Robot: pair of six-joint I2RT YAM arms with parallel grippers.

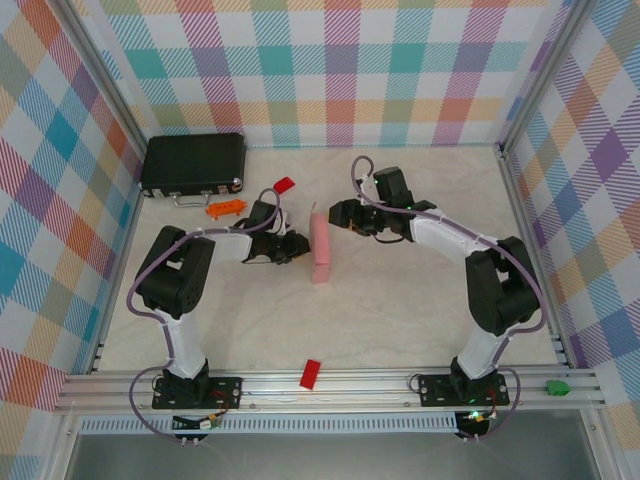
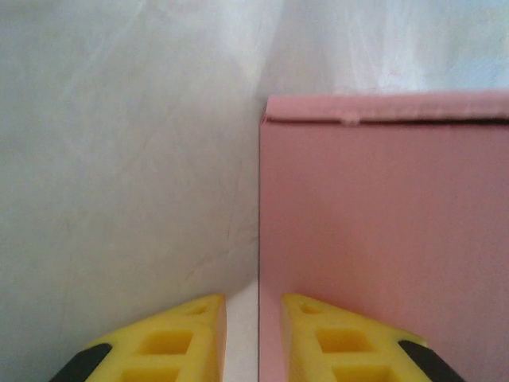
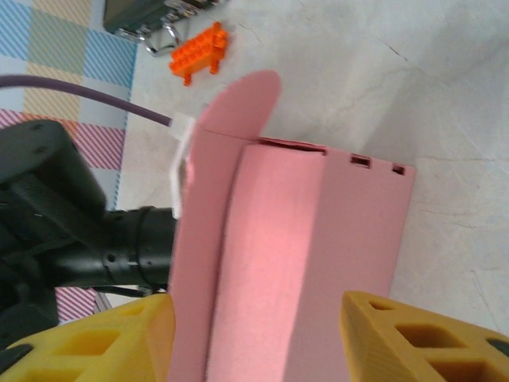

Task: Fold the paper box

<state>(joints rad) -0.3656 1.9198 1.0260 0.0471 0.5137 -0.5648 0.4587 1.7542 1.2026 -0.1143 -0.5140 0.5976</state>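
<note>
The paper box is light pink and stands on its long edge mid-table, partly folded. A rounded flap sticks out at its far end, and small slots show along one edge. My left gripper sits right against the box's left side. In the left wrist view its yellow fingers stand a narrow gap apart, with the box's vertical edge running through that gap and nothing pinched. My right gripper is by the box's far right end. Its jaws are partly open, hovering in front of the box.
A black case lies at the back left, with an orange brick and a small red block near it. Another red block rests on the front rail. The left arm is close beside the box.
</note>
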